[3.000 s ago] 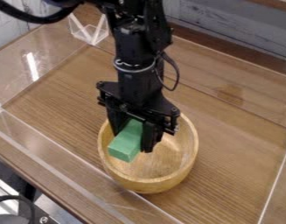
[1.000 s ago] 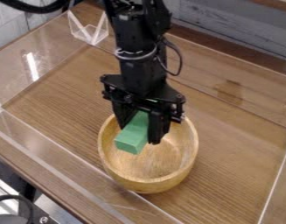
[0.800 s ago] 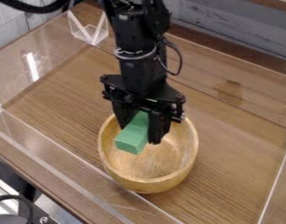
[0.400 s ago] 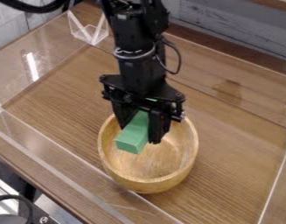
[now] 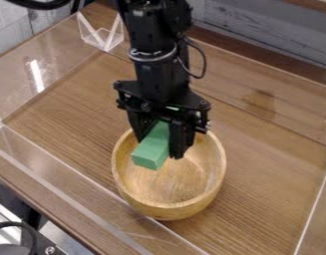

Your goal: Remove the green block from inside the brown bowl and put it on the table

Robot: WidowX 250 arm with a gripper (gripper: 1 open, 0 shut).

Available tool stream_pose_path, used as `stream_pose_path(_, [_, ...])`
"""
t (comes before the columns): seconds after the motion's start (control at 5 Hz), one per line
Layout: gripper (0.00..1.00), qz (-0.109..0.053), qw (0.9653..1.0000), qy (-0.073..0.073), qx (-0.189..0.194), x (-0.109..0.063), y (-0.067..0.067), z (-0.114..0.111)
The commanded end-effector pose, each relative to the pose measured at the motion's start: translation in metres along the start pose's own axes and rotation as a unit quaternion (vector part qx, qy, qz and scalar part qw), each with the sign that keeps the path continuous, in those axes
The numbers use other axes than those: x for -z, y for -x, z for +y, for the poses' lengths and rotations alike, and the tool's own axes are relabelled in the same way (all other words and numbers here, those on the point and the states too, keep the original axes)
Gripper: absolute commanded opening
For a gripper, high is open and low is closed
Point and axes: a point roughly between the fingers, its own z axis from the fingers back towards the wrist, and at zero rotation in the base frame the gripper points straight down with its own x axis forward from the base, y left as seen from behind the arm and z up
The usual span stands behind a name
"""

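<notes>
The brown bowl (image 5: 170,187) sits on the table (image 5: 278,139) near the front. Above its left half hangs the green block (image 5: 152,152), tilted, its upper end clamped between the black fingers of my gripper (image 5: 160,137). The gripper points straight down over the bowl and is shut on the block. The block's lower end still hangs within the bowl's rim; whether it touches the bowl's inside I cannot tell. The top of the block is hidden by the fingers.
Clear acrylic walls (image 5: 46,60) border the table on the left, front and back. Bare wood-grain surface lies to the right of the bowl (image 5: 278,110) and behind it on the left (image 5: 86,100).
The gripper has risen slightly with the green block in it since three seconds ago; over the last second the block has lifted only a little further out of the bowl.
</notes>
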Motion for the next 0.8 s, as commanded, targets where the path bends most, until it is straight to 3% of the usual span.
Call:
stream_pose_path(0.0, [0.00, -0.035, 0.9994, 0.001, 0.009, -0.020, -0.007, 0.002])
stream_pose_path(0.6, [0.00, -0.036, 0.9992, 0.000, 0.016, -0.028, -0.005, 0.012])
